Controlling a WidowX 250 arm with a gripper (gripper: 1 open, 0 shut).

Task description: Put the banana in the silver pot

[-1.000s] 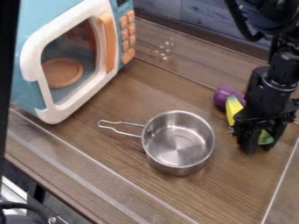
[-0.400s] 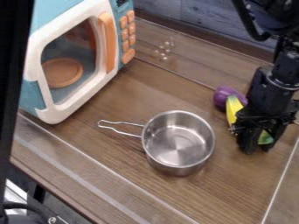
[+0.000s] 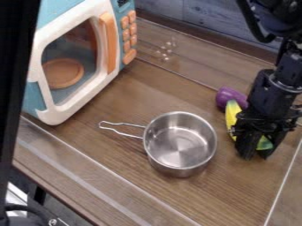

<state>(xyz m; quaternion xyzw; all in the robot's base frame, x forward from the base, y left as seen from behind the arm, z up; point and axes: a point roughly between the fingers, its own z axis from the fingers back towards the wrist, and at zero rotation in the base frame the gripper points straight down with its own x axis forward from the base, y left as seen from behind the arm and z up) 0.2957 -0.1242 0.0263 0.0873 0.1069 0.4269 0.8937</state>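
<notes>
Beside silver pot [image 3: 182, 141], tool [image 3: 259, 141] gripping banana [image 3: 235, 112]

Black jointed arm [image 3: 274, 84], cylindrical segments

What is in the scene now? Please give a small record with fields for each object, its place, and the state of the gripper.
pot: round shiny silver pot with thin wire handle, empty, at the front centre of the wooden table
banana: small yellow toy banana with green tip, on the table right of the pot, under the gripper
gripper: black gripper, pointing down, shut on the banana
eggplant: purple toy eggplant, just behind the banana
microwave: blue and white toy microwave, at the back left
task state: banana not yet in pot
</notes>
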